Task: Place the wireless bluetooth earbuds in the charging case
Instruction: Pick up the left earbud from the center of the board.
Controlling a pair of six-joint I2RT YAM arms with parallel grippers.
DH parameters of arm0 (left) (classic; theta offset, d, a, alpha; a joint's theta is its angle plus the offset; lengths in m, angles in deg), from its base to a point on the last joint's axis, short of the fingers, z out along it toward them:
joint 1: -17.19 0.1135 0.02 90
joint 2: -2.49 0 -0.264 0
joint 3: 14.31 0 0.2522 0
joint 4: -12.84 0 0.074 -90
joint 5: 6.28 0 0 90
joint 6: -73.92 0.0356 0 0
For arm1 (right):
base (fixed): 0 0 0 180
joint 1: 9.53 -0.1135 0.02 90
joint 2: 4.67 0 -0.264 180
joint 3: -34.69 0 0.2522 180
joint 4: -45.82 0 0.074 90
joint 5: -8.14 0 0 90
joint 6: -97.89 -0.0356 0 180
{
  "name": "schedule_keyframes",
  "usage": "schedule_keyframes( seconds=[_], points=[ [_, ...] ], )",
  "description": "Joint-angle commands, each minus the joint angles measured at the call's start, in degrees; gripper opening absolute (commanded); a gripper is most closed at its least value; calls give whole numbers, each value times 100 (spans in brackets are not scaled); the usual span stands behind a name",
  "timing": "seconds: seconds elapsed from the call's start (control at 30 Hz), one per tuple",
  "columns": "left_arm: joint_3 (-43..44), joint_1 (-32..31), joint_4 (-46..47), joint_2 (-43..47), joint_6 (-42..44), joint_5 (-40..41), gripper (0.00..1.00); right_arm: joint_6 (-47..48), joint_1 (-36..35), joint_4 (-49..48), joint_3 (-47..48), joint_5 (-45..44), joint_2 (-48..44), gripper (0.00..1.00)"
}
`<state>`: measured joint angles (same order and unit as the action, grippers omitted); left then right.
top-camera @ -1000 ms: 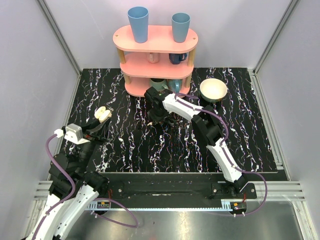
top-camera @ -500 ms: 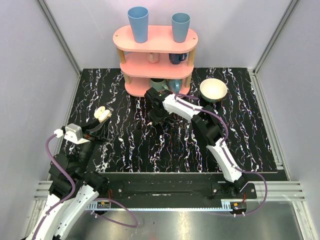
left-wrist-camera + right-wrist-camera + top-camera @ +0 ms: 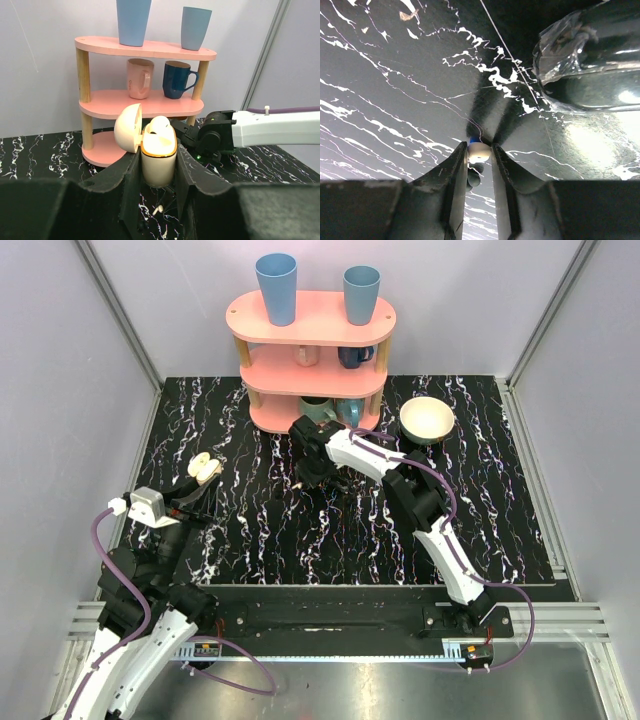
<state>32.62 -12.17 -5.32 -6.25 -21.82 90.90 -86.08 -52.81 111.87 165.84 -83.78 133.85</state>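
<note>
The left hand [image 3: 158,157] clamped the open charging case [image 3: 158,172], one earbud [image 3: 160,125] seated inside; the right hand [image 3: 479,150] pinched the other earbud [image 3: 478,152] near the tabletop [image 3: 395,100].

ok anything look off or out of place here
Nothing stands out. The small cream-white plastic charging case is gripped in the left jaws, lid open, one off-white bud in it; the right jaws pinch the other bud.

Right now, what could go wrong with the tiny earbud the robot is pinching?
1. The right gripper holds the earbud only at its fingertips; it might slip out and get lost among the white veins of the table.
2. The charging case in the left gripper has small hollows, and one looks filled already, so a crooked push could miss.
</note>
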Motion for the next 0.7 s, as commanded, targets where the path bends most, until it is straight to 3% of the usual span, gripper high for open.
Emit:
schedule_keyframes(
  seconds=[0.0,0.3,0.43,0.67],
  points=[
    [5,1,186,-23,82,143,0,-24,-31,71,-154,-204,-167,27],
    [32,1,159,-23,73,152,0,414,-39,-131,-198,-494,-334,12],
    [58,1,142,-41,73,135,0,1264,-39,-474,-207,-661,-510,3],
    [111,1,63,-41,90,170,0,2690,-92,-1291,-821,-1258,-1352,0]
  ],
)
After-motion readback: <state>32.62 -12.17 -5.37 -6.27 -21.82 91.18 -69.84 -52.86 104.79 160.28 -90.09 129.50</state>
